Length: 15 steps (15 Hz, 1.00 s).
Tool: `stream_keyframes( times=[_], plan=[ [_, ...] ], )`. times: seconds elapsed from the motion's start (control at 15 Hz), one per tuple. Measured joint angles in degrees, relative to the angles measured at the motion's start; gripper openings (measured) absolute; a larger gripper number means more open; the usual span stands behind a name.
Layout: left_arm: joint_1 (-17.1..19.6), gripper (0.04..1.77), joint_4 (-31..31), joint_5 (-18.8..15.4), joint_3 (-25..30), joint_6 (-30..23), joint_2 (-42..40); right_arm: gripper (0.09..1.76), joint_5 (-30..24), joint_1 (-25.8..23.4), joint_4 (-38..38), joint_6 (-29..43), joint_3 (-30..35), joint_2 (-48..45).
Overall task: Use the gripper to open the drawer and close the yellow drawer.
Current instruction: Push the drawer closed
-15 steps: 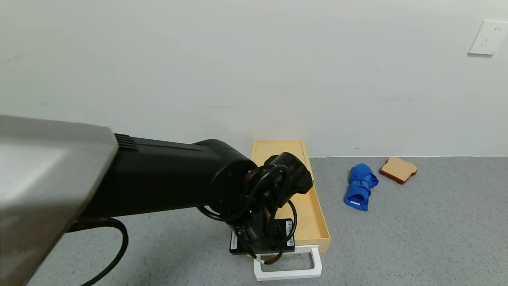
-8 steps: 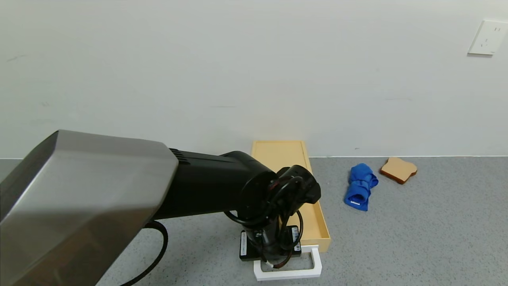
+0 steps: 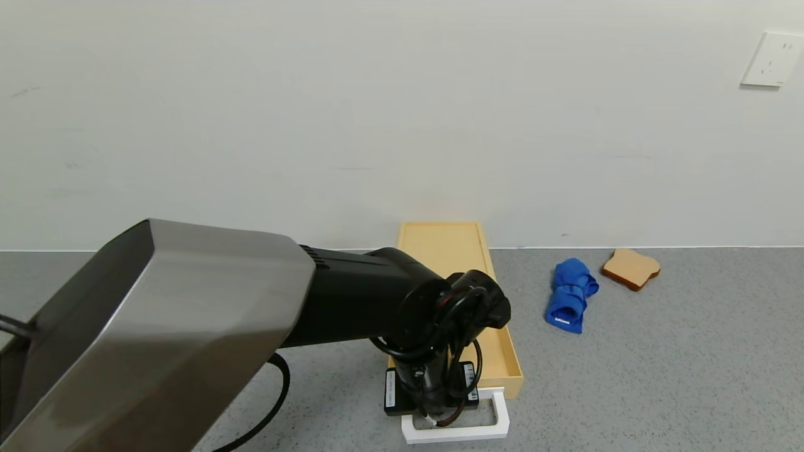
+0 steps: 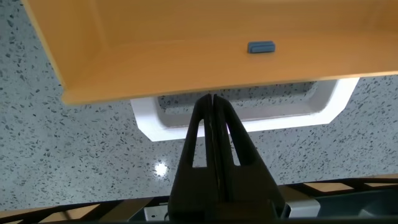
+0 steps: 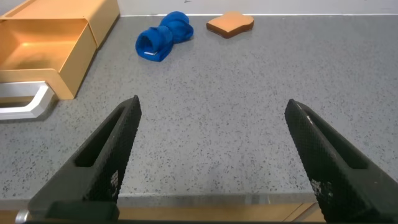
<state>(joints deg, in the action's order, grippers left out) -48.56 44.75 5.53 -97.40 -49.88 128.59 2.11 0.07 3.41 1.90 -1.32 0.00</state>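
Observation:
The pale yellow drawer [image 3: 502, 358] stands against the wall with its tray pulled out towards me. Its white loop handle [image 3: 499, 417] lies at the near end. My left arm's wrist [image 3: 440, 376] hangs straight over the handle and hides the fingertips in the head view. In the left wrist view my left gripper [image 4: 211, 98] is shut, fingers pressed together with nothing between them. Its tips sit inside the handle's [image 4: 336, 102] loop, just before the tray's front wall [image 4: 155, 87]. My right gripper [image 5: 211, 143] is open and empty, low over the table's front edge.
A small blue piece [image 4: 261, 46] lies inside the tray. A rolled blue cloth [image 3: 570, 302] and a bread slice [image 3: 630, 268] lie on the grey table to the right of the drawer, both also in the right wrist view. The wall stands close behind.
My left arm has lowered, bringing the shut gripper down over the white handle. The drawer and the other things have not moved.

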Motion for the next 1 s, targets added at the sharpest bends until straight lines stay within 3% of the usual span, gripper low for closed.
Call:
stream_keyframes(
  times=[1.0],
  plan=[
    [0.95, 0.11, 0.20, 5.96, -5.49, 1.66, 3.08, 1.70, 0.00, 0.00, 0.00, 0.02, 0.00, 0.00]
  ],
)
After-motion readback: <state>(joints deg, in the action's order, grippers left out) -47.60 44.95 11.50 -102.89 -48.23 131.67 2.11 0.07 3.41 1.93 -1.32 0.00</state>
